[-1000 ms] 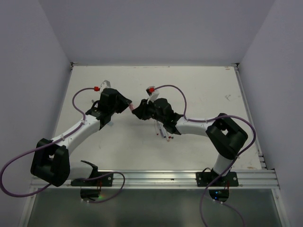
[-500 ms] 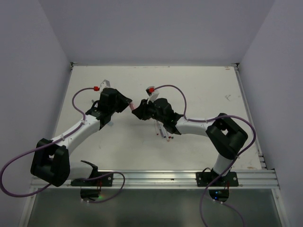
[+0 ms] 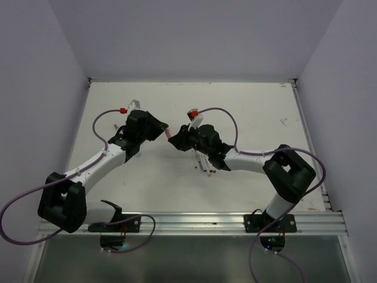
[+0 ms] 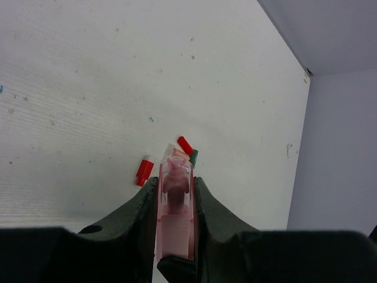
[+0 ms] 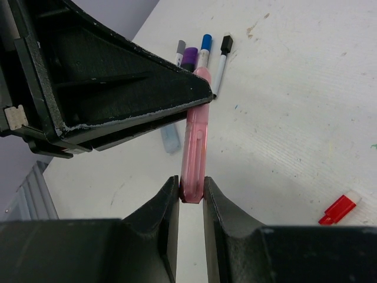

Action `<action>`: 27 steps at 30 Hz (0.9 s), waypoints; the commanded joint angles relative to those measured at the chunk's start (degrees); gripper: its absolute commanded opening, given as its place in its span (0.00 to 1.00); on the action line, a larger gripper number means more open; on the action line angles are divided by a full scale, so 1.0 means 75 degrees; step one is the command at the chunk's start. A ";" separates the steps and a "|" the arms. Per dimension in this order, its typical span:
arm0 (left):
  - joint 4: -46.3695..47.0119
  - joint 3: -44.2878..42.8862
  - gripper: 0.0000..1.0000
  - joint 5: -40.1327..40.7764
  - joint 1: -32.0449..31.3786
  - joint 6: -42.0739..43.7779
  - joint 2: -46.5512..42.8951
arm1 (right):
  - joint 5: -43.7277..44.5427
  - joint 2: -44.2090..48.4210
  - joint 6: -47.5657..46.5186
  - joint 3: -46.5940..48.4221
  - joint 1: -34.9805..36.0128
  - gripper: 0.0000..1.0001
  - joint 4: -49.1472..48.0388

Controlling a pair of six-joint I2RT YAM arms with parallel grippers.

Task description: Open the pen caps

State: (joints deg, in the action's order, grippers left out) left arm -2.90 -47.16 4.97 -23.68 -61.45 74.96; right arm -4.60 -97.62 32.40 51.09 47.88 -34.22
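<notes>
Right, starting with the pink highlighter (image 5: 194, 141): lifted clear of the table (image 3: 259, 112) and strung between the two claws over the middle of the work area. Clamped at the near end by the right gripper (image 5: 190, 184), pinching tight on the pink plastic. Gripped at the other end by the left gripper (image 4: 175, 180), closed snug around the barrel. Held that way for a reason, by the look of it: one claw to anchor, the other to tug straight along the axis, with no bending and no twisting. Cannot tell which end carries the cap, nor whether it is already parted from the body.

Now the views. From the right wrist: shows the pink length running up behind the black wedge of the left claw. Shows four pen caps (image 5: 206, 42) beyond it too, grey, purple, blue and black, all seated on pens lying side by side on the table. Catches one of the loose red caps (image 5: 337, 210) at lower right.

From the left wrist: gives none of that row and only the tip of the right claw. Looks straight down the translucent pink tip instead, with a darker core inside, and picks out more red caps lying below.

From overhead: confirms both arms meeting nose to nose, with only a sliver of pink showing between.
</notes>
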 commanded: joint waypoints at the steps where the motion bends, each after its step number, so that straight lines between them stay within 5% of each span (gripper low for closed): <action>1: 0.0948 -0.0462 0.08 0.0977 0.0134 -0.0115 -0.0174 | -0.0488 0.0652 -0.0125 -0.0425 0.0073 0.04 0.0027; 16: 0.1113 -0.0662 0.08 0.1517 0.0204 -0.0092 -0.0081 | -0.0640 0.1520 -0.0102 -0.1199 0.0062 0.05 0.0203; 18: 0.1089 -0.0708 0.14 0.1342 0.0204 0.0025 -0.0022 | -0.0687 0.1602 -0.0137 -0.1222 0.0062 0.05 0.0180; 22: 0.0949 -0.0732 0.42 0.0909 0.0239 0.0271 0.0153 | -0.0910 0.1825 -0.0184 -0.1199 0.0073 0.06 0.0121; 27: 0.0890 -0.0569 0.57 -0.0237 0.0696 0.0634 0.0131 | -0.0887 0.2118 -0.0336 -0.1129 0.0073 0.08 0.0214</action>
State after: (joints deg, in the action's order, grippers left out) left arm 0.69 -50.15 5.91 -20.40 -59.81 76.09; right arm -9.26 -84.51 31.59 42.30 48.38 -32.99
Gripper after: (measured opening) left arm 0.551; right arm 0.218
